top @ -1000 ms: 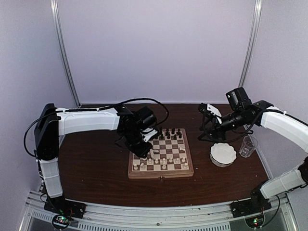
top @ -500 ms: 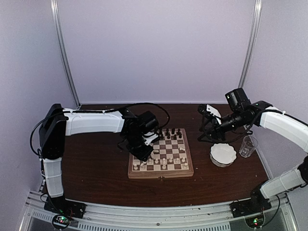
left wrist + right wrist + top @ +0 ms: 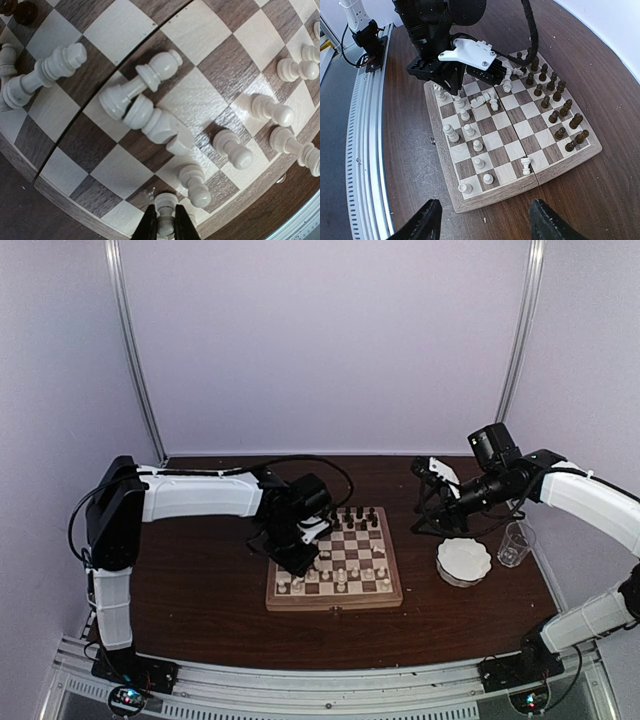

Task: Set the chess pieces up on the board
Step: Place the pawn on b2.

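The board (image 3: 335, 603) lies mid-table with dark chess pieces (image 3: 555, 100) along its far rows and white pieces (image 3: 470, 131) on the near rows. My left gripper (image 3: 165, 225) hangs over the board's left edge, its fingers (image 3: 150, 227) closed around the neck of a white pawn (image 3: 166, 207) that stands on an edge square. Just beyond it, two white pieces (image 3: 150, 122) lie toppled against each other, and another (image 3: 42, 75) lies farther left. My right gripper (image 3: 485, 220) hovers open and empty off the board's right side, seen in the top view as the right gripper (image 3: 425, 502).
A white scalloped bowl (image 3: 463, 560) and a clear cup (image 3: 516, 543) stand right of the board. A lone white piece (image 3: 525, 165) lies at the board's right edge on the centre seam. The left arm's wrist (image 3: 440, 45) looms over the left files.
The left arm has lowered slightly over the board's left side, still holding the pawn. The right arm has barely moved.
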`<state>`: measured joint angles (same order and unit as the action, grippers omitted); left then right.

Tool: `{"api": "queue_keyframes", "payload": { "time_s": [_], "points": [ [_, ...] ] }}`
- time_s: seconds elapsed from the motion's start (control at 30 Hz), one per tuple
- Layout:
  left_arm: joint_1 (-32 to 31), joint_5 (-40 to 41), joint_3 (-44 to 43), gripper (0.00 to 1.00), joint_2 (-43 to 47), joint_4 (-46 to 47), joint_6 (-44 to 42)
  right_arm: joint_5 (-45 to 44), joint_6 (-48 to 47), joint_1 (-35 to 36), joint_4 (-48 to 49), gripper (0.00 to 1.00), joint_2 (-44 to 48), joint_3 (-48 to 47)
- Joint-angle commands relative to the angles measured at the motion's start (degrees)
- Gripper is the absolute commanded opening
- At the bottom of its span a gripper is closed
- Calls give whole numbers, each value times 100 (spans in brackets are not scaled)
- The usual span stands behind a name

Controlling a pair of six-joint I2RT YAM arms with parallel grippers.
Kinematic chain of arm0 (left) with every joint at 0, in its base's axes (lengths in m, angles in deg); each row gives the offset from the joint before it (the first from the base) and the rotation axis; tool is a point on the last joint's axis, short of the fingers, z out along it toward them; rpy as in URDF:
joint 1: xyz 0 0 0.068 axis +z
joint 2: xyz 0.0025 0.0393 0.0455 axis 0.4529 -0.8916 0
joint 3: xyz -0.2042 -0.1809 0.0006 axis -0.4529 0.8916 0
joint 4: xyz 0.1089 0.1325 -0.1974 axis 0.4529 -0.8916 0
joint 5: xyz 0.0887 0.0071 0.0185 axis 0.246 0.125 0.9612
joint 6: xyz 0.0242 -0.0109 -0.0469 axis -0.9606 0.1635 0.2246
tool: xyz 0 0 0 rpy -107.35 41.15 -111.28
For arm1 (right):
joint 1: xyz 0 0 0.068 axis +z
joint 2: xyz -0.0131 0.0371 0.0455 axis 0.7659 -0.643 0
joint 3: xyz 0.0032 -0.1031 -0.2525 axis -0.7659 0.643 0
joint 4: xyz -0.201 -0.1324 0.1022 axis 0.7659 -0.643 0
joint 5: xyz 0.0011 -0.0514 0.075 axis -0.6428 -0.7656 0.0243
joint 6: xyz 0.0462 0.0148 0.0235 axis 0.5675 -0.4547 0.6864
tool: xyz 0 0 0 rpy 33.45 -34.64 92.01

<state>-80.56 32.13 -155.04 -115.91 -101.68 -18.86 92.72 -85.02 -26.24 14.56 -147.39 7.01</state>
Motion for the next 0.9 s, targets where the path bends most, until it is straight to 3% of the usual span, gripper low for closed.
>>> {"api": "queue_keyframes", "payload": {
  "time_s": [0.0,0.37,0.87],
  "points": [
    [-9,208,-193,13,-65,-60,73,67,-57,-19,51,63,-12,49],
    [-14,250,-194,15,-112,-94,93,84,-61,-19,43,63,-12,52],
    [-22,349,-383,29,-17,-282,102,61,-120,-19,35,63,-28,58]
  ]
}}
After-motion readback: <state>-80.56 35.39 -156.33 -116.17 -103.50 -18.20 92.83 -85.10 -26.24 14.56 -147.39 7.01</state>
